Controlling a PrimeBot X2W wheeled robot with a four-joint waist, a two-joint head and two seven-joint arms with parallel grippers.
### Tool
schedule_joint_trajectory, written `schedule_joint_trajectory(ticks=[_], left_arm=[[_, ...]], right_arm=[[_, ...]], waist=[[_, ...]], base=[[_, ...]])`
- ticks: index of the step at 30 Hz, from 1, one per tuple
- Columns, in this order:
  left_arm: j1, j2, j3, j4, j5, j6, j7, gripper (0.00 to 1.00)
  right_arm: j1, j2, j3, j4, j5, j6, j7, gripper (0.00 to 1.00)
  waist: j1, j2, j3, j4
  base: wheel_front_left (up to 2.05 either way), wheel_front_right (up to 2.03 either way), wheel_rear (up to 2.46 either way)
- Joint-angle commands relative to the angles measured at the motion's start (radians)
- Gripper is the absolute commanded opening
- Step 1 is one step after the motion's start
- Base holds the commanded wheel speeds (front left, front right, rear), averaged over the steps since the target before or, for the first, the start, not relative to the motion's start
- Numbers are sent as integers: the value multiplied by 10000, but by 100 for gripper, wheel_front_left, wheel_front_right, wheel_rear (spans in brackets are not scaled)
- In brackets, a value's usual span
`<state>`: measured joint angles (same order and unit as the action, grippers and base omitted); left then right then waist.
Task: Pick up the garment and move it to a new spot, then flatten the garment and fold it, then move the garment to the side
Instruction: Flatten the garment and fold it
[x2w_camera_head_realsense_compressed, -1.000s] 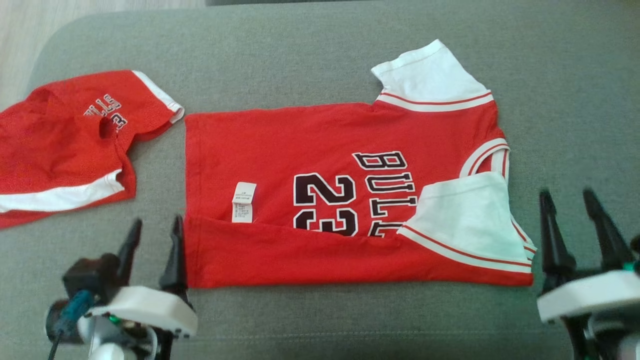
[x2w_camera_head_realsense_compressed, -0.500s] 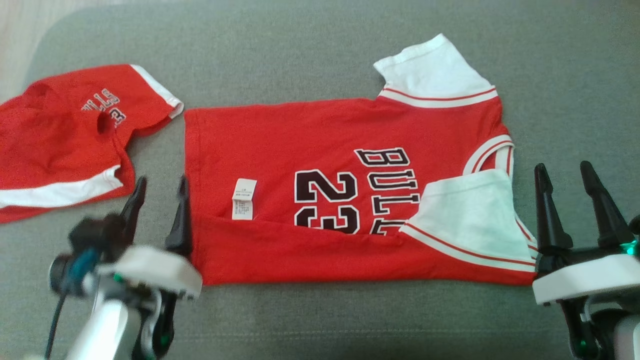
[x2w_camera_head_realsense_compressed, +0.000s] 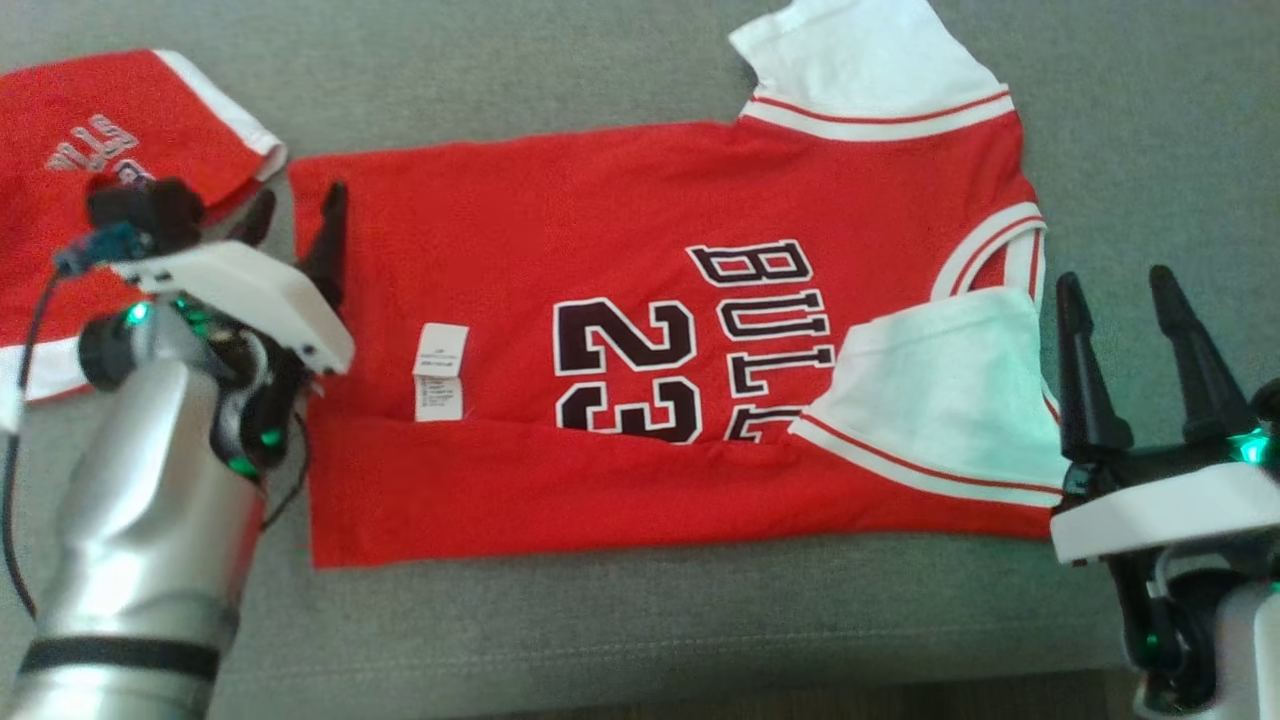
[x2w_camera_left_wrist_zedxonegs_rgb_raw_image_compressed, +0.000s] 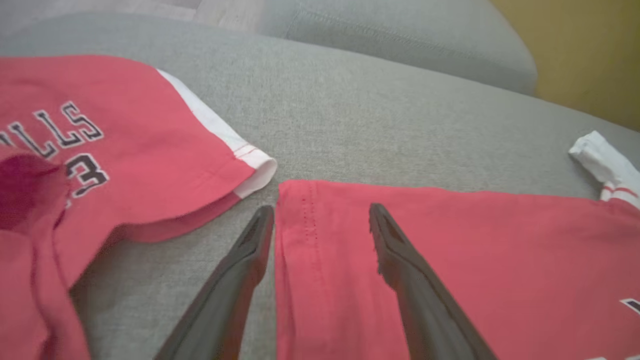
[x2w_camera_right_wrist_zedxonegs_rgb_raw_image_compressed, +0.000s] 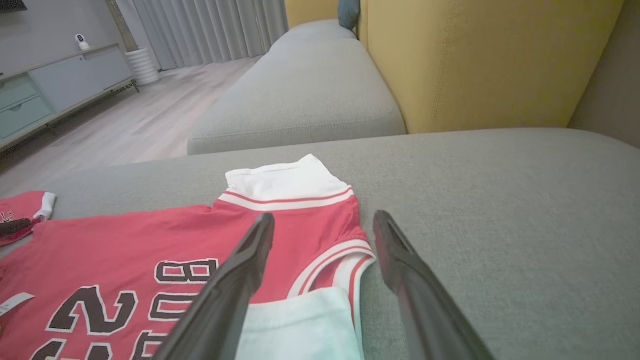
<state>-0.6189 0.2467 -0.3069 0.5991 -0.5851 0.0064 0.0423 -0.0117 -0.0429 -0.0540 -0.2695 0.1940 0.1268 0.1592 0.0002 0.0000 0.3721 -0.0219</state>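
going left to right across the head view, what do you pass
shorts → left pincer → label → 23 print → folded sleeve → right pincer

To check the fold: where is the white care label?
In the head view, the white care label lies on the red jersey, left of the number 23, just above the folded edge.
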Motion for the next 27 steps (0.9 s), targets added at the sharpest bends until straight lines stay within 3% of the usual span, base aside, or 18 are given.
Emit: schedule_joint_trajectory(ticks=[1,12,14,15,20,27], left_arm=[[-589,319,399,149,-67,-142,-58,100],[-1768,259,116,2502,-137,-858,-110,100],[-1871,257,-64,2739,-67,-965,-8,11],[-1914,251,-157,2800,-31,-1013,25,0],[-2117,353,-478,2817,334,-1043,-409,0],[-2564,104,-770,2454,667,-872,-998,0]], right_arm=[[-278,-83,281,-292,83,39,-87,100],[-392,-76,232,-65,299,39,-275,100],[-442,-76,199,-38,315,39,-264,100],[-498,-76,170,-22,294,39,-245,100],[-1232,-288,-20,415,262,39,-88,100],[-3374,-1209,-119,2138,880,39,291,100]], waist=[[-2,0,228,-204],[-2,0,443,-345],[-2,0,442,-331],[-2,0,436,-323],[-2,0,412,-242],[-2,0,750,284]], base=[[0,0,0],[0,0,0],[0,0,0],[0,0,0],[0,0,0],[0,0,0]])
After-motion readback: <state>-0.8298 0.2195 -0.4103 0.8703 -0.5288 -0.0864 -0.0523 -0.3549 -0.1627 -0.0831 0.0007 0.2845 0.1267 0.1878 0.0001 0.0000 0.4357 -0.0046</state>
